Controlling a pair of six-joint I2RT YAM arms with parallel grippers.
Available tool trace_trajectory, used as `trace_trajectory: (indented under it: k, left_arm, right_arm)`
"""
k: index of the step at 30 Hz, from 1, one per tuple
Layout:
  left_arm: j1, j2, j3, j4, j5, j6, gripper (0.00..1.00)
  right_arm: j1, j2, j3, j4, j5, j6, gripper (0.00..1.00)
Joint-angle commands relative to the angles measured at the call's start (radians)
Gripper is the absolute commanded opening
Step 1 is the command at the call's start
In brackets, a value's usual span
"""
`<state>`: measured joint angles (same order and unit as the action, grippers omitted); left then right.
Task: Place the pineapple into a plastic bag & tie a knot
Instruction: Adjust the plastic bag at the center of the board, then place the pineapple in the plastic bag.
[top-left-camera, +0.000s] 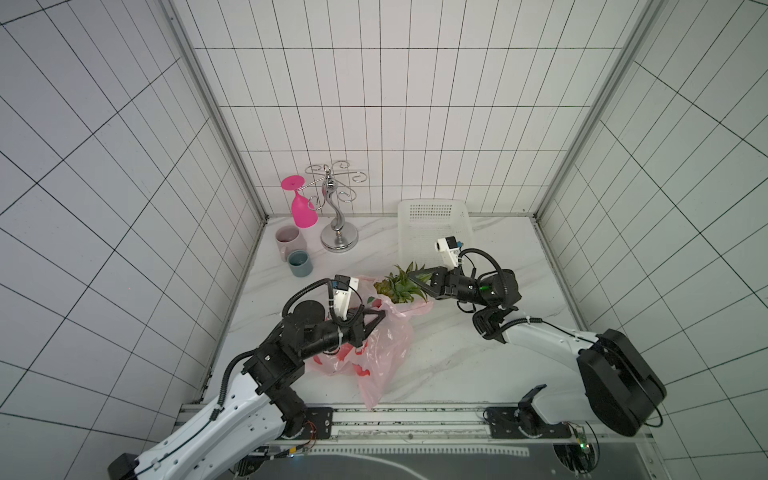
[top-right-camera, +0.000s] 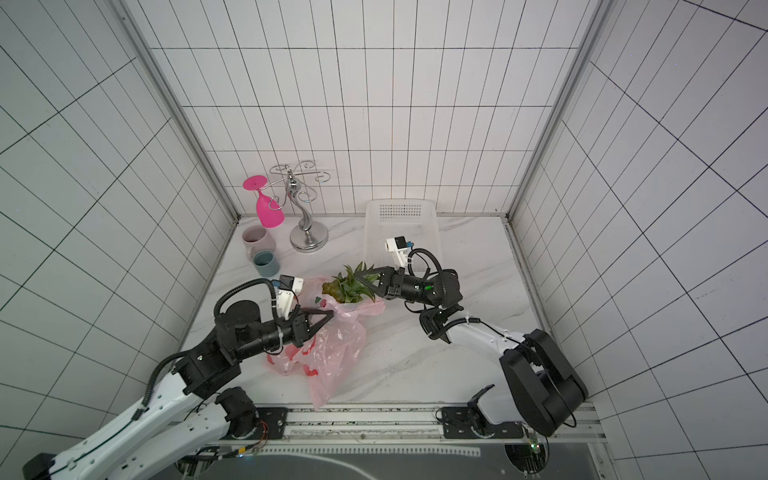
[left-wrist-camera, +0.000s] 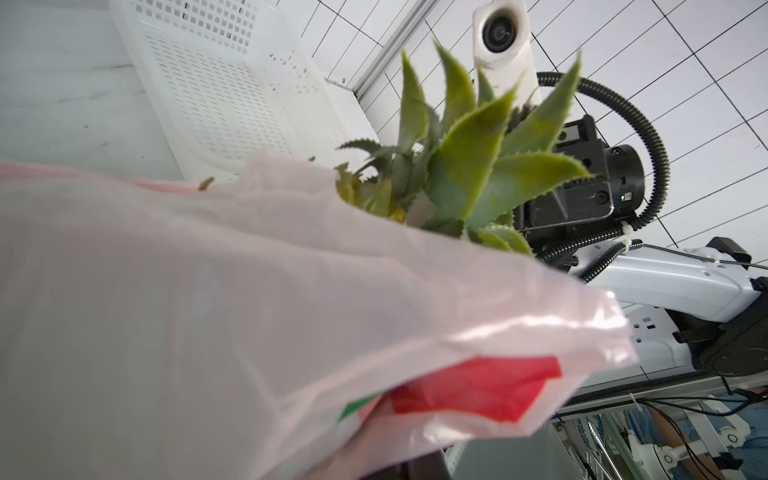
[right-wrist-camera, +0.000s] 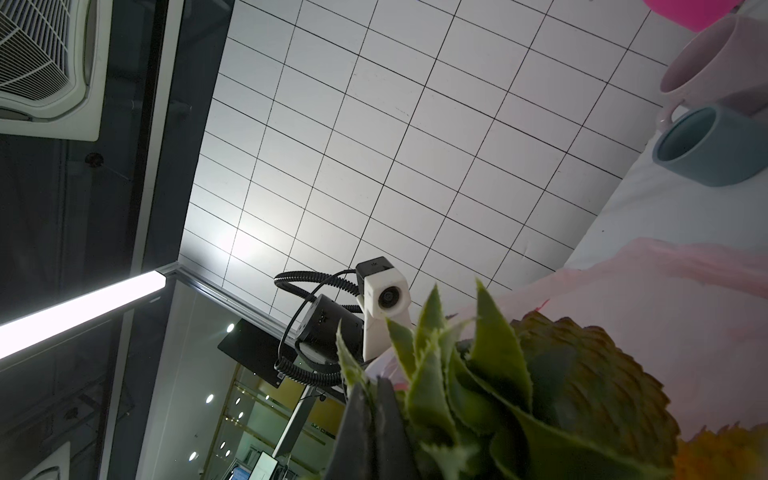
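The pale-pink plastic bag (top-left-camera: 386, 345) (top-right-camera: 336, 349) lies crumpled on the marble table, its mouth raised toward the back. My left gripper (top-left-camera: 382, 318) (top-right-camera: 330, 316) is shut on the bag's upper edge; in the left wrist view the bag's film (left-wrist-camera: 208, 291) drapes over the jaws and hides them. The pineapple (top-left-camera: 382, 286) (top-right-camera: 330, 287) hangs tilted at the bag's mouth with its leafy crown (left-wrist-camera: 465, 166) pointing right. My right gripper (top-left-camera: 411, 275) (top-right-camera: 359, 277) (right-wrist-camera: 374, 386) is shut on the crown's leaves. The pineapple's scaly body (right-wrist-camera: 582, 374) rests against the bag's film (right-wrist-camera: 665, 291). No knot is in view.
A white perforated basket (top-left-camera: 432, 224) stands at the back right, just behind my right wrist. At the back left are a chrome glass rack (top-left-camera: 338, 232) with a pink goblet (top-left-camera: 301, 210), a pink mug (top-left-camera: 286, 241) and a blue-grey mug (top-left-camera: 300, 262). Tiled walls close in three sides.
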<state>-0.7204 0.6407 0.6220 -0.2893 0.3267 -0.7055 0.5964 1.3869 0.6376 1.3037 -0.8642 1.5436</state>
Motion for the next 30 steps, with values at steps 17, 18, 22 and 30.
trace_trajectory:
  k: [17, 18, 22, 30]
  left_arm:
    - [0.051, -0.053, 0.122, -0.339, -0.453, 0.054, 0.73]
    - [0.075, -0.042, 0.121, -0.334, -0.439, 0.059, 0.75]
    - [0.260, 0.028, 0.109, -0.291, -0.261, 0.097, 0.77]
    - [0.448, 0.146, 0.114, -0.206, -0.047, 0.160, 0.79]
  right_arm:
    - [0.006, 0.020, -0.078, -0.294, -0.139, -0.274, 0.00]
    - [0.004, 0.015, -0.071, -0.341, -0.135, -0.310, 0.00]
    - [-0.003, 0.003, -0.039, -0.540, -0.109, -0.464, 0.00]
    - [-0.031, 0.011, 0.014, -0.814, -0.081, -0.681, 0.00]
